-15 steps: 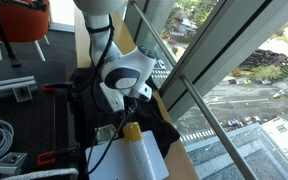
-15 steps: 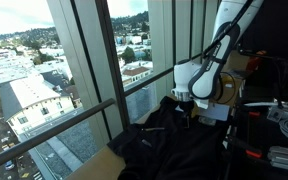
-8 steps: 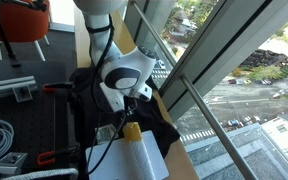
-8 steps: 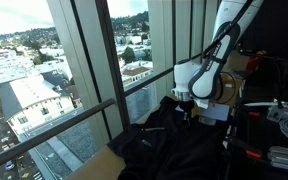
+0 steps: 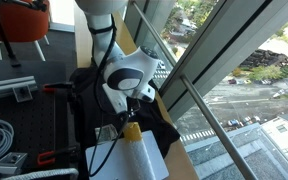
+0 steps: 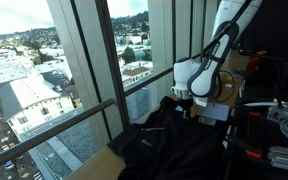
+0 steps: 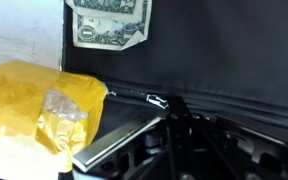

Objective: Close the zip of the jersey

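City windows frame the scene: in an exterior view, the white arm's gripper [image 5: 136, 107] hangs low over the black jersey [image 5: 160, 124], with a yellow piece [image 5: 132, 130] and a white sheet [image 5: 134, 158] just beside it. In an exterior view from along the glass, the gripper meets the jersey's rumpled folds; it is pressed together. In the wrist view, the zip [image 7: 129, 95] crosses the black fabric, its small pale pull [image 7: 156, 99] near the yellow piece, below a banknote [image 7: 109, 22].
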`<state>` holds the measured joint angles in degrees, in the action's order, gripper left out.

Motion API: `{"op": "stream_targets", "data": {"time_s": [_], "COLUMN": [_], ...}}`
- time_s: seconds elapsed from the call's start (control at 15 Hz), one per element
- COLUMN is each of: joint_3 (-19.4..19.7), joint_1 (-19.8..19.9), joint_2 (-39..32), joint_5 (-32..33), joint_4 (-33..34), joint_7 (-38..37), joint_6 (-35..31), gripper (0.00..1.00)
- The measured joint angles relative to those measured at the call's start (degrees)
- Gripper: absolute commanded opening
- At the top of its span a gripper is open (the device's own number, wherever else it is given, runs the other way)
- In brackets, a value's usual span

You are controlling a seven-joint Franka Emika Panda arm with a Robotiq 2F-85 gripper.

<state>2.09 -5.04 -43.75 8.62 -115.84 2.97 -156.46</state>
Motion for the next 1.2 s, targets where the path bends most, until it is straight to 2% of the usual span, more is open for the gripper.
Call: {"op": "stream_targets", "data": {"time_s": [0.47, 1.2], "joint_3": [-0.09, -1.13], "joint_1": [-0.59, -3.99], "joint_2": [0.05, 0.09], "joint_5": [0.00, 0.00], "joint_4": [0.67, 0.56], "joint_7": [0.09, 0.08], "joint_6": [0.06, 0.20], "gripper": [0.00, 0.00]}}
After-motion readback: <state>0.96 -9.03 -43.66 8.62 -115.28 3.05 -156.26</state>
